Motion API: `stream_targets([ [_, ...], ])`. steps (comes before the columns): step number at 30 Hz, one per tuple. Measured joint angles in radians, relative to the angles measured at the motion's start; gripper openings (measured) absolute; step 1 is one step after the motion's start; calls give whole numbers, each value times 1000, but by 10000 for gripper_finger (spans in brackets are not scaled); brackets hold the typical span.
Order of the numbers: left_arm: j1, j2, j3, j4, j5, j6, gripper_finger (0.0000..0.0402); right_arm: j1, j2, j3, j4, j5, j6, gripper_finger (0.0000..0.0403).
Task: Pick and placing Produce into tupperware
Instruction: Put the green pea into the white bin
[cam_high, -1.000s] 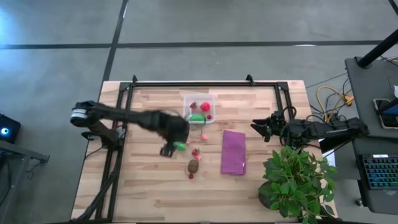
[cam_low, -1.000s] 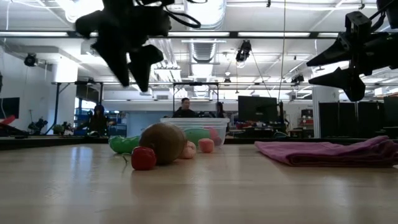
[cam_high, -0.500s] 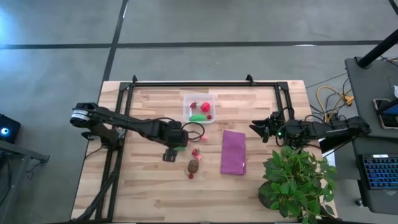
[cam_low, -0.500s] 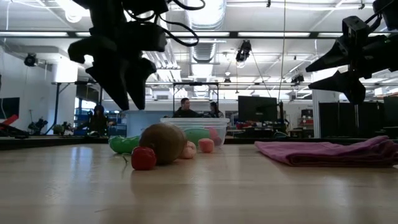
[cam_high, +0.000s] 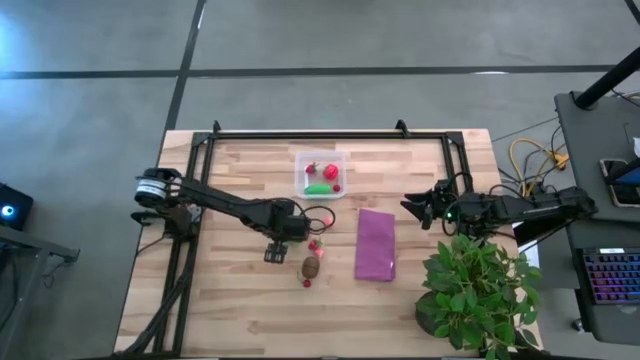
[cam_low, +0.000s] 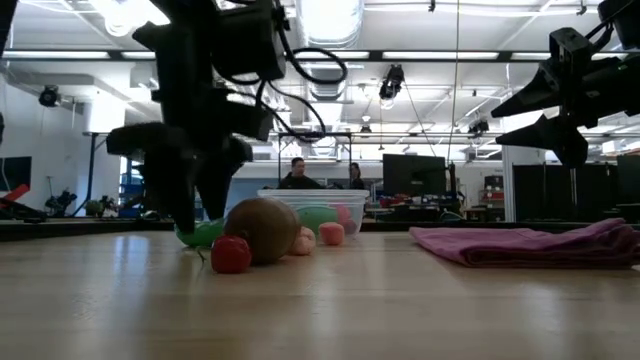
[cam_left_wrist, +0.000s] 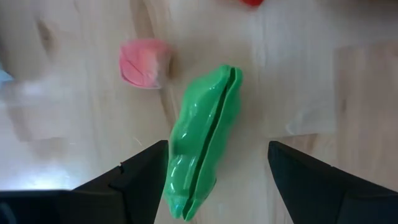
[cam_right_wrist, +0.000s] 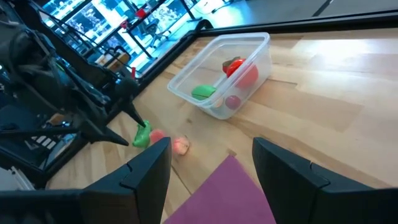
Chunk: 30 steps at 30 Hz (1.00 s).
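Observation:
My left gripper (cam_left_wrist: 217, 177) is open and low over the table, fingers pointing down on either side of a green pea pod (cam_left_wrist: 202, 149) that lies flat on the wood. In the low view this gripper (cam_low: 190, 222) reaches down to the pod (cam_low: 208, 233). Close by lie a brown oval (cam_high: 312, 266), a small red piece (cam_high: 307, 283) and pink bits (cam_high: 316, 243). The clear tupperware (cam_high: 321, 175) holds red pieces and a green one. My right gripper (cam_high: 415, 208) waits open above the table's right side. My left gripper comes at the green pod from above, its fingers across the pod's near end (cam_left_wrist: 186, 199). One finger (cam_left_wrist: 146, 177) stands right beside the pod's side, the other (cam_left_wrist: 311, 183) is well apart from it. Whether the near finger touches the pod, I cannot tell.
A purple cloth (cam_high: 375, 243) lies right of the loose produce. A potted plant (cam_high: 480, 285) stands at the near right corner. A black frame (cam_high: 300, 134) runs along the far edge and the left side. People show in the room beyond the table.
My left gripper has come down from well above the table to just over the wood, shifting slightly toward the near edge, and now straddles the green pod. Its fingers have stayed open. The pod and the other produce have not moved.

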Motion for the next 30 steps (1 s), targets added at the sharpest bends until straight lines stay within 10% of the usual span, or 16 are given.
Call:
stream_targets([
  [20, 41, 27, 0, -1, 3, -4, 121, 0, 0, 0, 0, 0, 0, 216],
  [30, 75, -82, 103, -24, -35, -29, 130, 0, 0, 0, -1, 1, 0, 216],
])
